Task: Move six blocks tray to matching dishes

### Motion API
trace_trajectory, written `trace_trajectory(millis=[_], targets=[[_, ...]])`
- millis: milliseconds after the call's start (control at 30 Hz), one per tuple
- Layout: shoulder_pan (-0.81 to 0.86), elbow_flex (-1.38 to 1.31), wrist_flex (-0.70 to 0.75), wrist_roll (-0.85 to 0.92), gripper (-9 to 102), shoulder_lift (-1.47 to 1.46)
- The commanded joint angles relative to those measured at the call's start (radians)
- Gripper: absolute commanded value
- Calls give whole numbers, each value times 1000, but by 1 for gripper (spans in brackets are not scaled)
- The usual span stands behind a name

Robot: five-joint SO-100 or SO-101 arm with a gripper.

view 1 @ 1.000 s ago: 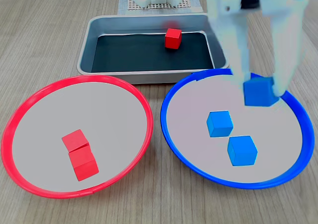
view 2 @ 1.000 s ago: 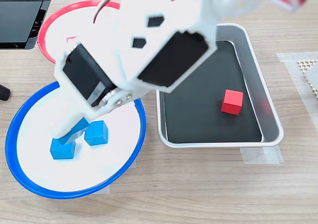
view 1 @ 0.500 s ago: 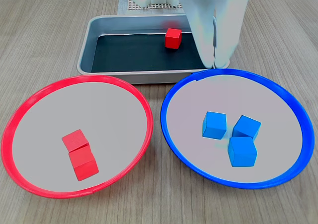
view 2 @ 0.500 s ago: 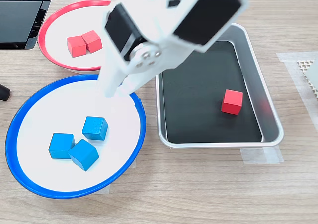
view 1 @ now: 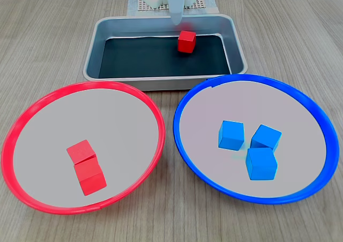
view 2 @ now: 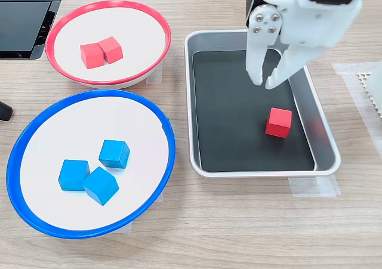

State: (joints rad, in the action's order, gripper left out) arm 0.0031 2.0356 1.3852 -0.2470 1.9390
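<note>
red block (view 2: 279, 122) in tray (view 2: 322, 135), gripper (view 2: 262, 82) above, seemingly slightly open

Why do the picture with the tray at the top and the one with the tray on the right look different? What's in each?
Tray-at-top fixed view: the wide mesh mat behind the tray.
Tray-on-right fixed view: the gripper, open above the tray floor, a black thing beside the red dish, and tape at the tray's edge.
Both: one red block in the tray, two red blocks on the red dish, three blue blocks on the blue dish.
</note>
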Motion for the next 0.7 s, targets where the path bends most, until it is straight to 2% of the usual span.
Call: trace_trajectory(millis=[0,100,167,467,667], targets=[[-12,14,32,-77,2,28],[-28,44,48,-95,17,25],[-40,57,60,-97,22,15],[-115,92,55,-118,23,-57],[-130,91,-6,-138,21,-132]])
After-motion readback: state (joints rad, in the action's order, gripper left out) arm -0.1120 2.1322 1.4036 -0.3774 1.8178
